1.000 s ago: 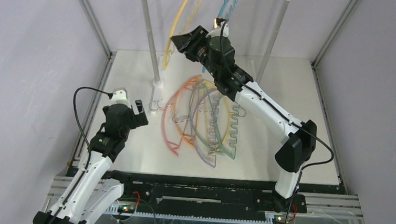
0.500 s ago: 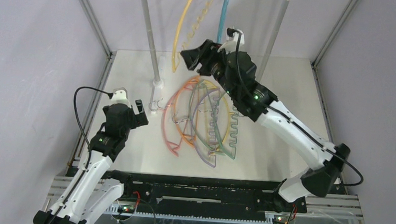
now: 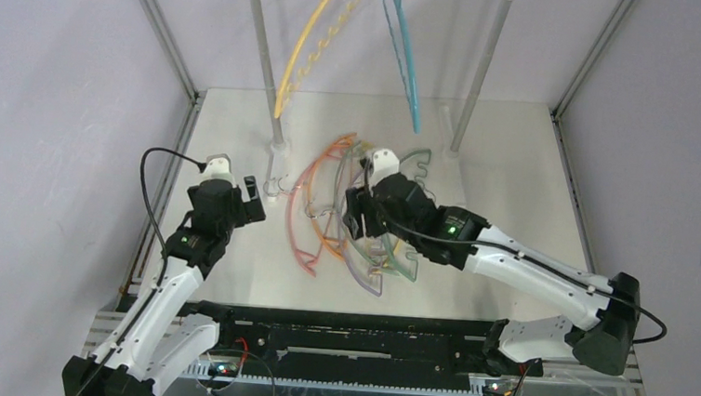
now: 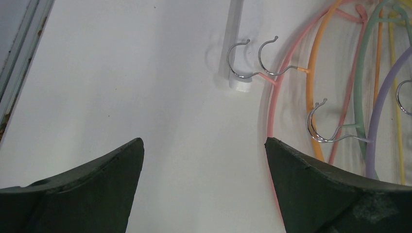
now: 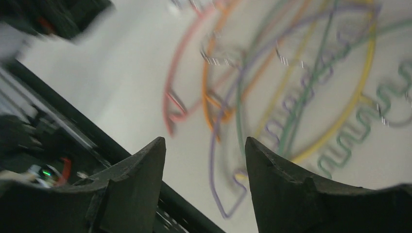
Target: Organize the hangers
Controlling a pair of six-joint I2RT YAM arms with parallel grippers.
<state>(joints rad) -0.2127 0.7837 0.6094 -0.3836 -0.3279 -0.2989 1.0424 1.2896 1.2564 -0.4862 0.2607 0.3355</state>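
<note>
Hangers (image 3: 375,260) lie in a tangled pile on the table (image 3: 516,172), right under the right gripper (image 3: 353,219). Its fingers stand apart with nothing between them, and its own wrist view is blurred. Around it, the pink hanger (image 3: 292,208) forms the leftmost arc of the heap. The orange hanger (image 4: 308,97) sits just inside that, followed by the green hanger (image 4: 358,97), the lilac hanger (image 4: 371,160) and the yellow hanger on the table (image 5: 373,48), all overlapping. The left gripper (image 3: 252,191) hovers over bare table to the left of the pile, with its jaws spread wide and empty. It is aimed toward the metal hooks (image 4: 252,63) of the pink and orange hangers, which lie across the white foot of the rail frame (image 3: 265,62). On the far side, two more hang from the frame's top bar: the hung yellow hanger (image 3: 293,59) on the left and the teal hanger (image 3: 405,57) on the right. Both are well apart from the grippers.
</note>
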